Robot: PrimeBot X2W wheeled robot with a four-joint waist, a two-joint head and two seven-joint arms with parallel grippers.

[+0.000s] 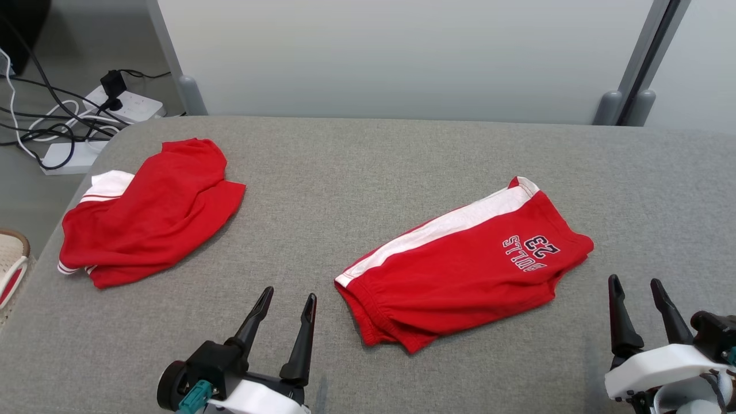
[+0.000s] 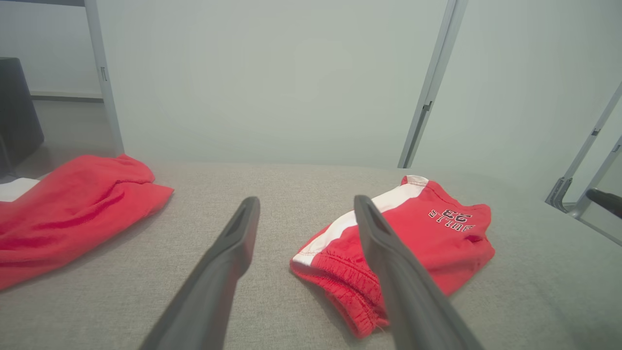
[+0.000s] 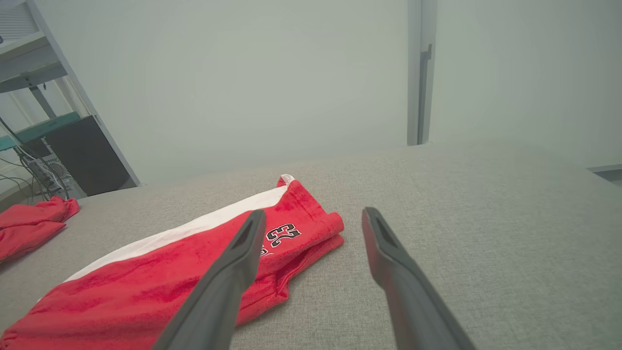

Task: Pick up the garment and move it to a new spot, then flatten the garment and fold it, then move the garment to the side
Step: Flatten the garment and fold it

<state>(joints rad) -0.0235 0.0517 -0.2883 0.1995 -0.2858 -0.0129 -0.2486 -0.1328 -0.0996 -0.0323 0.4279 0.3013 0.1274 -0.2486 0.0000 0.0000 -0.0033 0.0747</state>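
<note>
Folded red shorts with a white side stripe and "BULLS 23" print lie flat on the grey padded table, right of centre. A second red garment with white trim lies crumpled at the far left. My left gripper is open and empty near the front edge, just left of the shorts' waistband. In the left wrist view the shorts sit behind the right finger. My right gripper is open and empty, just off the shorts' right end. In the right wrist view the shorts lie to the left.
On the floor beyond the table's far left corner are a white power strip and tangled cables. A pale panel with grey posts stands behind the table. A beige and red object pokes in at the left edge.
</note>
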